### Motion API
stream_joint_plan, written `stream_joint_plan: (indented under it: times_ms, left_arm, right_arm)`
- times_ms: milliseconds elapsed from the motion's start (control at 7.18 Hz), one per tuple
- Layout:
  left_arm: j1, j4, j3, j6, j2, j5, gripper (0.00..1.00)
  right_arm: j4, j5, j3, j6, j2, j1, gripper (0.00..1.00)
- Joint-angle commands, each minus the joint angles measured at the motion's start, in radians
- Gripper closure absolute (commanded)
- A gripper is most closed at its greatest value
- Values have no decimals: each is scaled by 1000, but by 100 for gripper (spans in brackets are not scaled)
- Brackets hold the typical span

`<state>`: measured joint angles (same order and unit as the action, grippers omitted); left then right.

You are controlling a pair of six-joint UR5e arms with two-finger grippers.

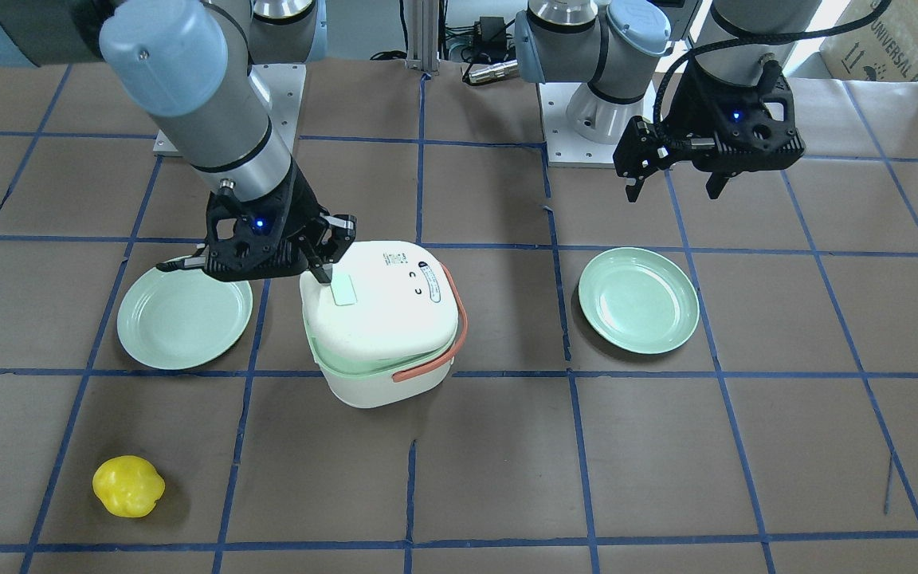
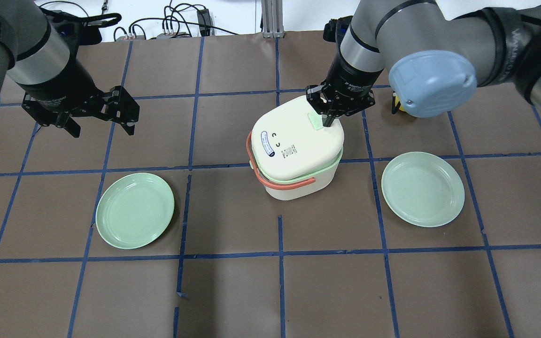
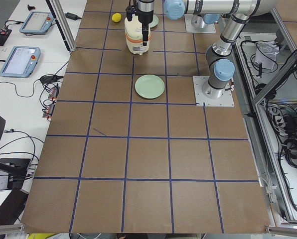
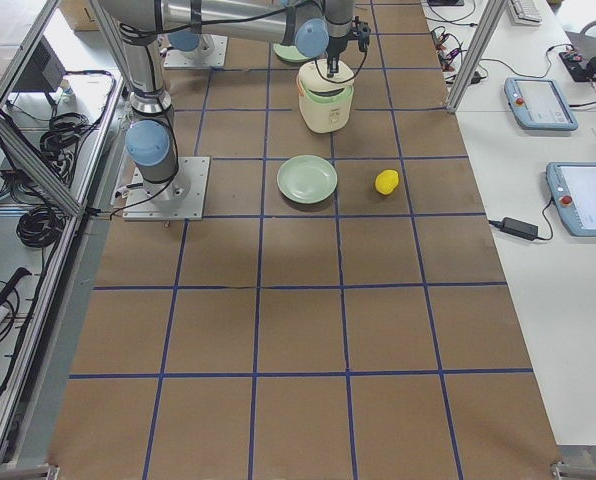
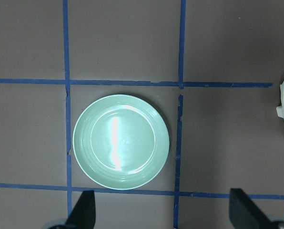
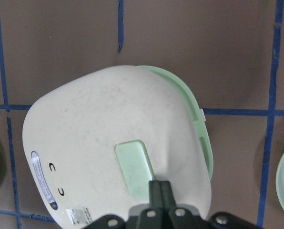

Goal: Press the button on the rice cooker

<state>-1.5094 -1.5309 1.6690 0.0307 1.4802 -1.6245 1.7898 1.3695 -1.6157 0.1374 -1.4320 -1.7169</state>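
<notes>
**Right gripper tip on lid button; left gripper held high and apart**

The right arm reaches down steeply over the rice cooker [image 1: 383,319], which stands near the centre of the table [image 1: 666,478]. The right gripper [image 6: 159,183] points straight down with its fingers pressed together, their tips at the edge of the pale green button [image 6: 135,167] on the white lid. Whether the tips bear on the button or merely meet it cannot be told.

The left arm holds the left gripper [image 2: 101,129] above the table, well apart from the cooker, fingers spread wide and holding nothing. One green plate [image 2: 135,210] lies below it; a second plate [image 2: 423,188] lies on the cooker's other side.

The right arm's elbow almost wholly hides the yellow object [image 1: 128,485] in the overhead view.
</notes>
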Motion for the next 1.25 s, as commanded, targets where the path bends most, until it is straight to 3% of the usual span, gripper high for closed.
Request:
stream_joint_plan:
  times_ms: [0, 557, 1114]
  left_arm:
    - [0, 0, 0, 0, -1, 0, 0]
    - [0, 0, 0, 0, 0, 0, 0]
    - [0, -2, 0, 0, 0, 0, 0]
  right_arm:
    - [-41, 57, 10, -7, -71, 0, 0]
    - [-112, 112, 39, 4, -148, 19, 0]
    - [-171, 120, 23, 4, -202, 129, 0]
